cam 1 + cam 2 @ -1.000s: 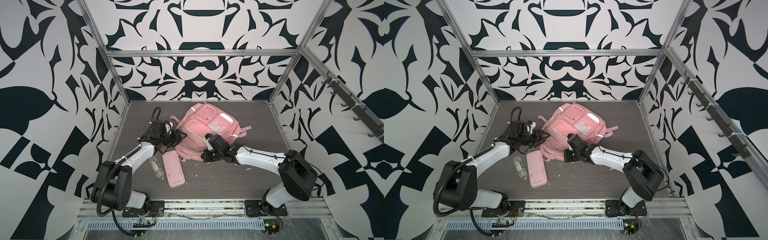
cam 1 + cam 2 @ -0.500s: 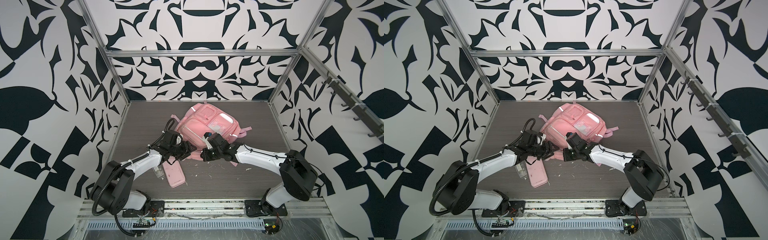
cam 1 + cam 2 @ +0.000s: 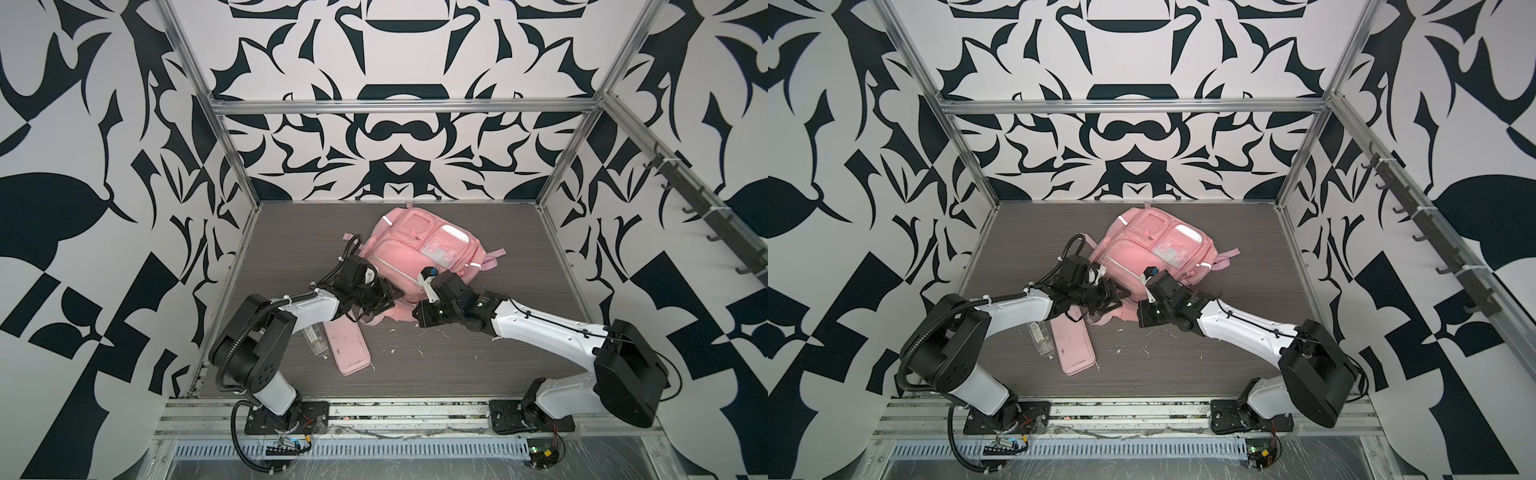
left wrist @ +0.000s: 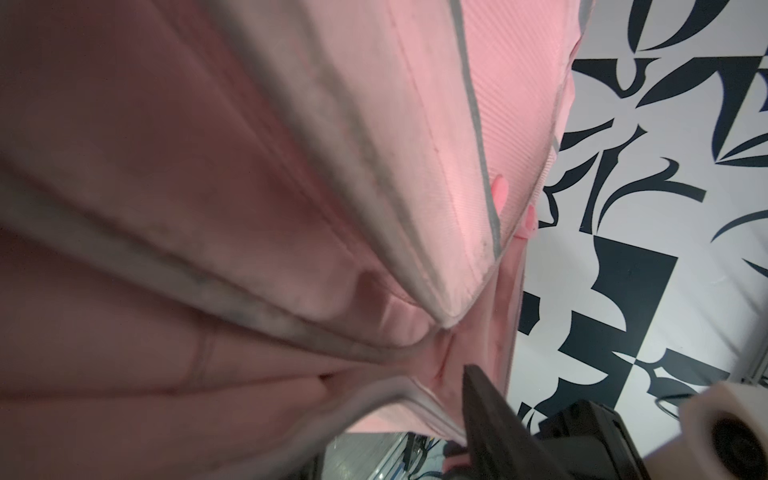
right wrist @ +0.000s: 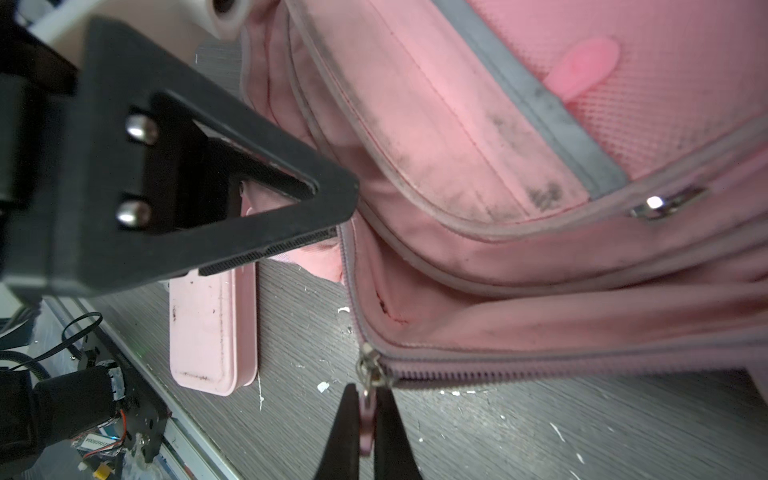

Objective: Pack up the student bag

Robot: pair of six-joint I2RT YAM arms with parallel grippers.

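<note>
The student bag is seen lying on the grey bench, towards its middle and back, with the front pockets turned upward in both top views. Its near edge is met by 2 end effectors. The right end effector is clamped narrowly on the pink zip pull. The slider is seen just above it, and the zip is closed on 1 side of the slider and parted on the other. The left end effector is set against the bag's parted rim. Only 1 of its fingers is shown clearly, but it is about half open; whether it is moving cannot be told. A flat pink pencil case is laid just in front of the bag, with a clear bottle just beside it.
</note>
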